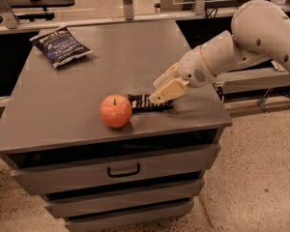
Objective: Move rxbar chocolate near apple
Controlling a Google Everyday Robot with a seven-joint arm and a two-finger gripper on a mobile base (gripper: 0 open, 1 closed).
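Note:
The rxbar chocolate (pixel 144 103) is a dark flat bar with pale lettering. It lies flat on the grey cabinet top (pixel 87 81), its left end right beside the apple (pixel 115 110). The apple is round and red-orange with a short dark stem, and sits near the front edge. My gripper (pixel 155 93) comes in from the right on the white arm (pixel 241 42). It is low over the bar's right half, and its cream tips overlap the bar.
A crinkled blue chip bag (pixel 60 46) lies at the back left of the cabinet top. The cabinet has drawers below with a handle (pixel 123 170). Metal posts (pixel 127 1) and shelving stand behind. Speckled floor (pixel 261 178) lies to the right.

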